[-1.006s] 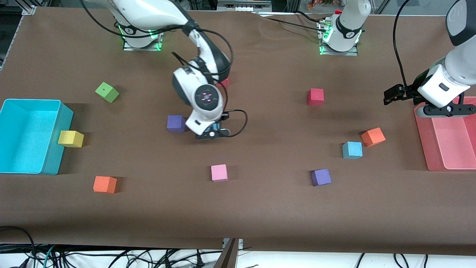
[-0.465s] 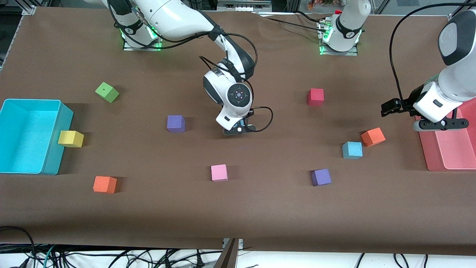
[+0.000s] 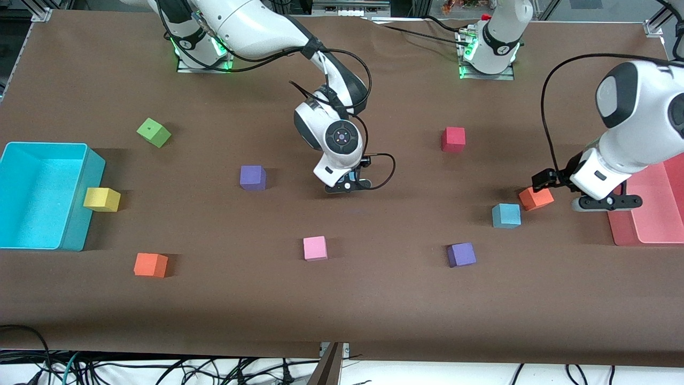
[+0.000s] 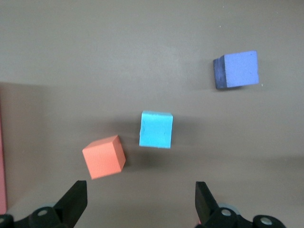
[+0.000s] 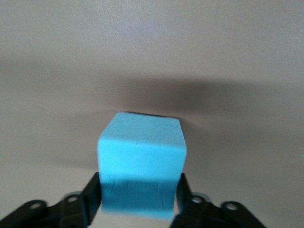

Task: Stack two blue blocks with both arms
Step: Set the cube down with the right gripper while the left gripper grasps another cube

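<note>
My right gripper (image 5: pixel 137 194) is opening around one blue block (image 5: pixel 141 156) just above the middle of the table; in the front view the gripper (image 3: pixel 347 186) shows under the white wrist, which hides the block. The second blue block (image 3: pixel 506 215) lies on the table toward the left arm's end, also seen in the left wrist view (image 4: pixel 156 129). My left gripper (image 3: pixel 606 202) is open and empty, over the table between the orange cube (image 3: pixel 535 197) and the pink tray (image 3: pixel 649 214). Its fingers (image 4: pixel 76 194) stand wide apart.
A purple cube (image 3: pixel 461 254) lies nearer the camera than the second blue block. A pink cube (image 3: pixel 315 248), another purple cube (image 3: pixel 253 177), a red cube (image 3: pixel 453 139), an orange cube (image 3: pixel 150 264), a yellow cube (image 3: pixel 101 199), a green cube (image 3: pixel 154 132) and a cyan bin (image 3: pixel 75 230) also stand around.
My right gripper carried its blue block from beside the purple cube toward the left arm's end, then held still. My left gripper came down from over the tray toward the orange cube.
</note>
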`<act>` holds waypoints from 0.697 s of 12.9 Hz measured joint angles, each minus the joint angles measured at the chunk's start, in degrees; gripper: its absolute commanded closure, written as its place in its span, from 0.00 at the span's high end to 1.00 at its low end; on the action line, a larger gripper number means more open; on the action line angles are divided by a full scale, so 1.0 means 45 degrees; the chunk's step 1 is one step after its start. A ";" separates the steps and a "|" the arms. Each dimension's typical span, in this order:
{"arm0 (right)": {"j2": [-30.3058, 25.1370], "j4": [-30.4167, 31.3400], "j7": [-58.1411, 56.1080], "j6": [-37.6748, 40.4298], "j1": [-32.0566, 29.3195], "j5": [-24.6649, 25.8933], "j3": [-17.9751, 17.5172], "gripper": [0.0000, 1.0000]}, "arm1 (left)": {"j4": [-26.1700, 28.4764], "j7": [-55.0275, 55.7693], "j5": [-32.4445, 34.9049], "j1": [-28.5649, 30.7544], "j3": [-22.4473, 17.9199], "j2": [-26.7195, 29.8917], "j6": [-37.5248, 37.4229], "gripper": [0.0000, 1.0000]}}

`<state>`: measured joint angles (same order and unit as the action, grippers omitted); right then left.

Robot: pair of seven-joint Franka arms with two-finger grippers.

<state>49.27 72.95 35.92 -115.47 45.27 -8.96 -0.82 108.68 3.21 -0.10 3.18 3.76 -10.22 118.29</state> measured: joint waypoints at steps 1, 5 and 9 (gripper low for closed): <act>0.0001 -0.0006 0.0000 -0.0089 0.0000 0.0000 0.0000 1.00 | 0.0141 -0.0193 0.0006 0.0004 0.0000 -0.0222 0.0515 1.00; 0.0000 -0.0106 -0.0001 -0.0180 -0.0030 0.0000 0.0021 1.00 | 0.0561 -0.0912 0.0006 0.0330 -0.0010 -0.1810 0.2906 1.00; -0.0424 -0.0509 -0.0399 0.0440 -0.0873 -0.0012 0.0082 1.00 | 0.0599 -0.0935 0.0006 0.0220 0.0040 -0.2653 0.3989 1.00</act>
<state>47.36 70.66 34.12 -113.49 41.34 -9.02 -0.45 111.38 -1.00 -0.08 4.17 3.94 -22.16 136.24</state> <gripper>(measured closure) 0.000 0.000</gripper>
